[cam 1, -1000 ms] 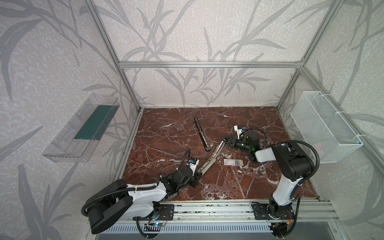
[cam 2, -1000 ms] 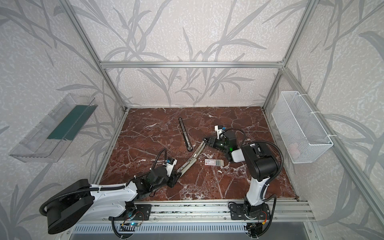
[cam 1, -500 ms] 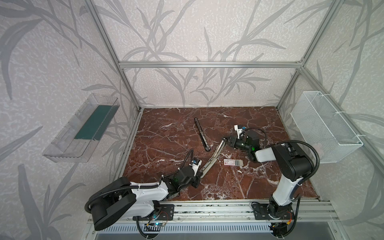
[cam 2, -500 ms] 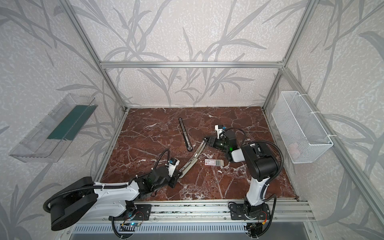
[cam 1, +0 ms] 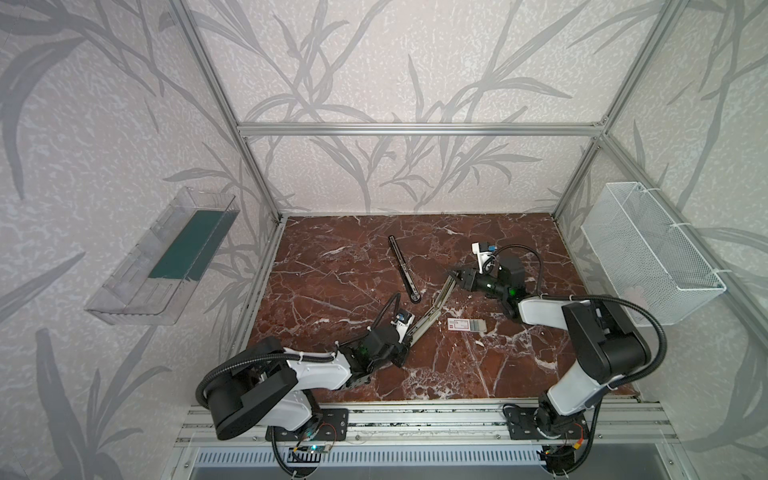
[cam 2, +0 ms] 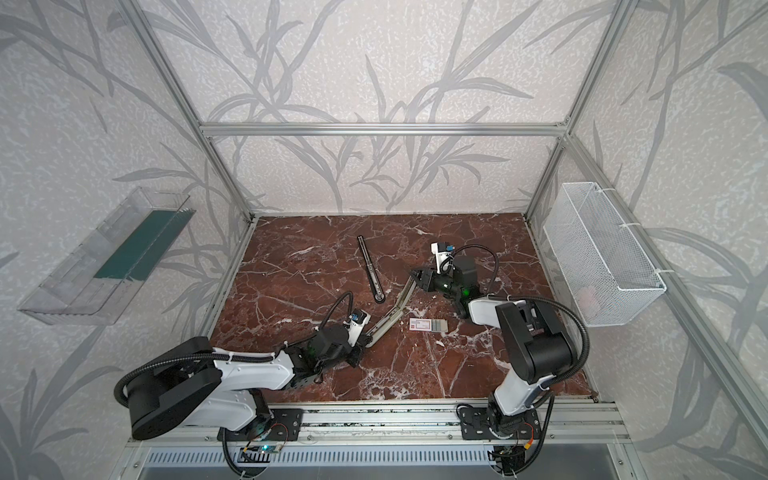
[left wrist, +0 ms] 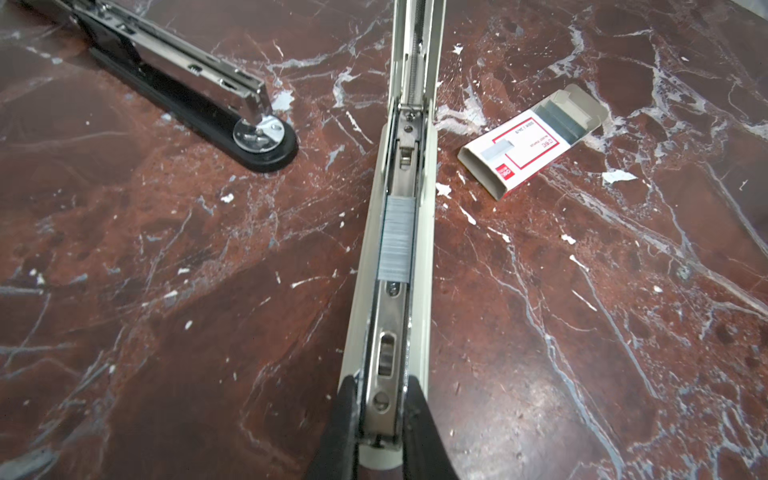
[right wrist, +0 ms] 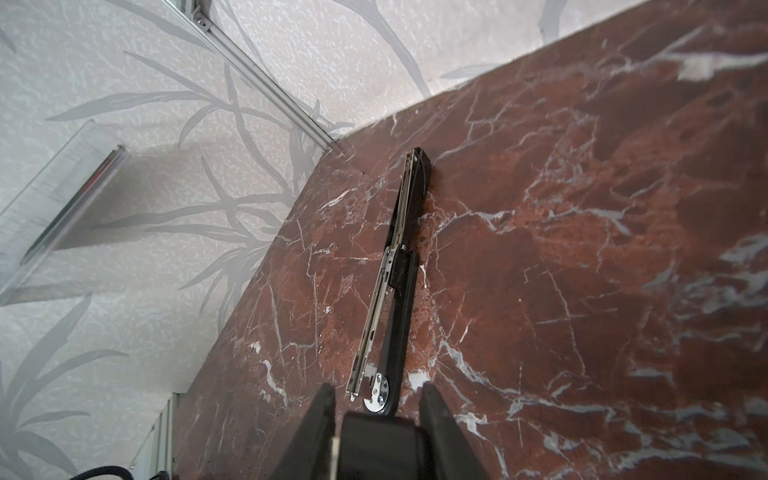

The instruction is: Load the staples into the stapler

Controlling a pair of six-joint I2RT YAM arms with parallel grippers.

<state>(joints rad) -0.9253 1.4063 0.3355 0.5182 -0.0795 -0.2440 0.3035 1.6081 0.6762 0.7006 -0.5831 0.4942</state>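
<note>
My left gripper is clenched on the near end of the pale grey long-arm stapler, its black fingers pinching the metal channel. The stapler lies opened out on the red-brown marble table. Its long axis runs straight away from those fingers to the hinge, then on to my right gripper, whose fingers close on a dark block at the lid's far tip. The thin grey strip of staples sits lengthwise in the channel, beyond the left fingertips and short of the hinge. Apart from the channel, on the right arm's side, the small white cardboard box with red print lies flat, flap open, more grey strips inside. A black-and-chrome long stapler stretches away ahead of the right fingers, apart from both grippers. On the walls hang a clear plastic tray holding a dark green sheet and a white wire basket, contents unclear.
</note>
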